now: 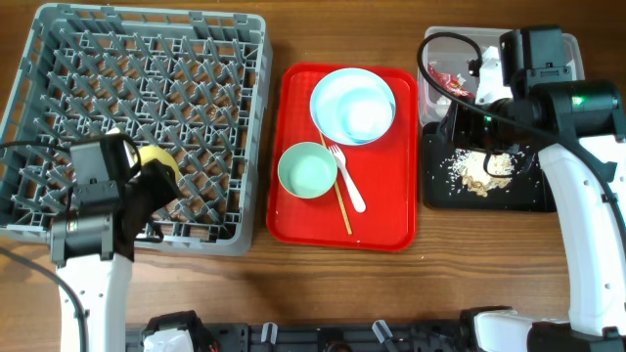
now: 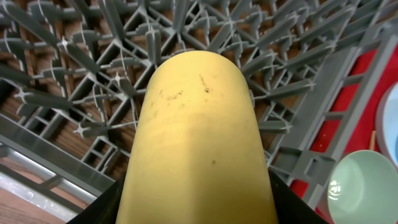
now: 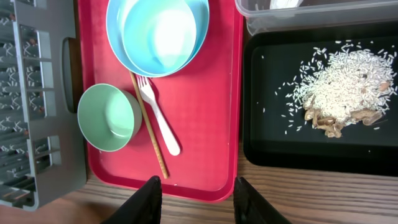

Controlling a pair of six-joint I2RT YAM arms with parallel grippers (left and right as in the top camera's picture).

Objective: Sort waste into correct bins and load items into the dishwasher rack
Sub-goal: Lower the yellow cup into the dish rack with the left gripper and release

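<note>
Brown wood counter (image 1: 342, 284); room unseen. One dishwasher rack (image 1: 147, 14) at 10 o'clock; one red tray (image 1: 381, 196) centre; one black tray (image 1: 528, 200) at 3, rice heap (image 3: 342, 87) inside; one clear tub (image 3: 311, 17) at 2. On red tray: one plate (image 1: 326, 93), one blue bowl (image 1: 366, 115), one green bowl (image 1: 307, 170), one fork (image 1: 347, 181), one chopstick. One yellow cup (image 2: 196, 143) over rack, clamped by left fingers (image 2: 286, 208); right fingers (image 3: 151, 200) part open, empty.

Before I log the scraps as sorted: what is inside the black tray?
The black tray holds a pale heap of rice-like scraps with brown bits at one edge, and stray grains around it. Anything under the heap is covered.
</note>
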